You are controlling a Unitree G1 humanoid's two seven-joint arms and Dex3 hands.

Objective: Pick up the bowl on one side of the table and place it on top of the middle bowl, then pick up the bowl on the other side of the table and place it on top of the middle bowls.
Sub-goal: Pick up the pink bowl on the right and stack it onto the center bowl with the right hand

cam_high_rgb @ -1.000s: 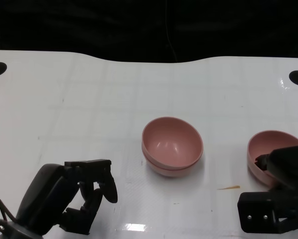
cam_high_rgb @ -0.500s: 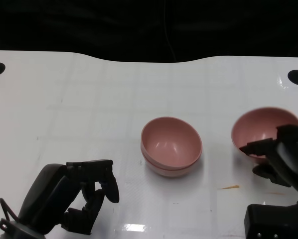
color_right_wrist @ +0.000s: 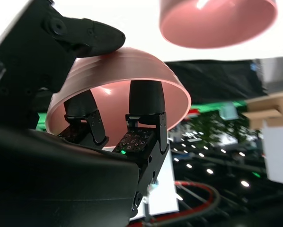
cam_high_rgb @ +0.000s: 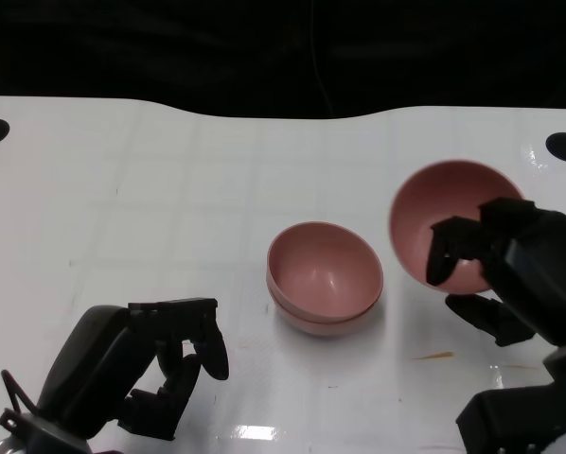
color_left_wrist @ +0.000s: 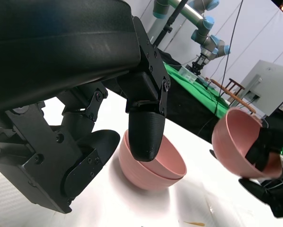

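Gripping the bowl (cam_high_rgb: pixel 433 227) by its rim, fingers (cam_high_rgb: pixel 451 248) inside and the thumb outside as the right wrist view showed, the right robot hand (cam_high_rgb: pixel 496 270) held it lifted clear of the counter (cam_high_rgb: pixel 169 189) and tipped, its opening turned toward the camera and away from the stack (cam_high_rgb: pixel 325 277), which stood just to its side in the middle and already looked like two nested bowls. To do the step well, I judged, the bowl wanted levelling over the stack's centre before going down, and release only once it had seated, since a tilted rim might catch the stack's near edge and shove it. The gap between bowl and stack lay open, with nothing in the way; a small yellowish sliver (cam_high_rgb: pixel 434 357) lay on the counter nearer the robot, below that line. The left robot hand (cam_high_rgb: pixel 169 364) rested low near the front edge, fingers curled on nothing, well apart from the stack. The far edge and its two dark holes (cam_high_rgb: pixel 565 146) were well away
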